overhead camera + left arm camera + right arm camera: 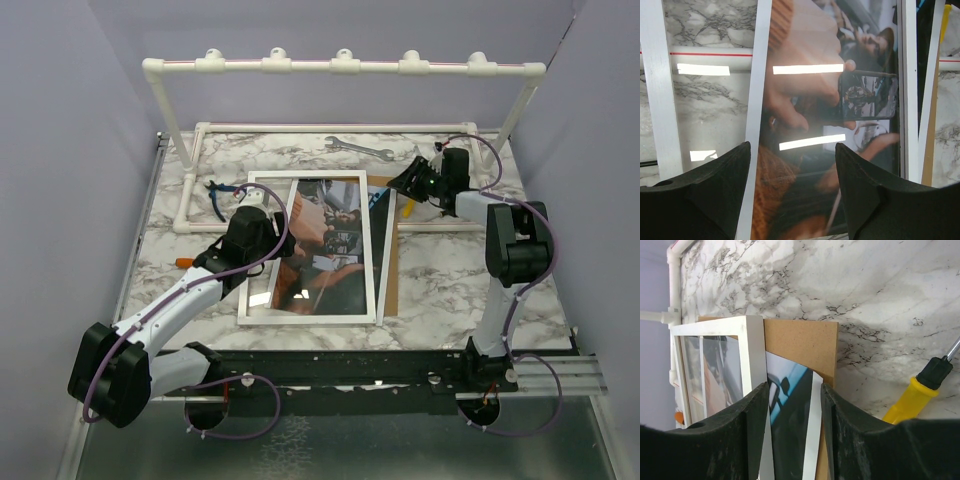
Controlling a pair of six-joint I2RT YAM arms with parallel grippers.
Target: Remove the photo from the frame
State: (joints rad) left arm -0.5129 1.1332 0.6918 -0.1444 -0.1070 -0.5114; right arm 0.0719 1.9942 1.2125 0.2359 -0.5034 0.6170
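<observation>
Well, nearest to me the left end effector point(792, 150) is hanging over the glass of the frame point(300, 320). Its fingers are spread wide with nothing between them but the pane below. I am guessing it is placed there to steady the frame, though I cannot tell whether it is touching the glass.

The frame is lying flat, glass up, in the middle of the marble surface point(440, 280). It is acting as the holder here: the photo point(325, 250) is sitting under the right part of the glass, while marble is showing through the left part. A brown backing board point(391, 270) is lying beneath and sticking out past the frame's right side.

Farther back, at the far right corner, the photo's corner is poking out between frame and board. The right end effector point(795, 390) is straddling that corner, fingers partway apart with the print between them. I cannot tell whether they are pinching it. To my eye that corner is offering the way out.

A yellow-handled screwdriver point(910, 400) is lying just beside it. A wrench point(358, 148) and a white pipe rack point(340, 65) are sitting farthest back.
</observation>
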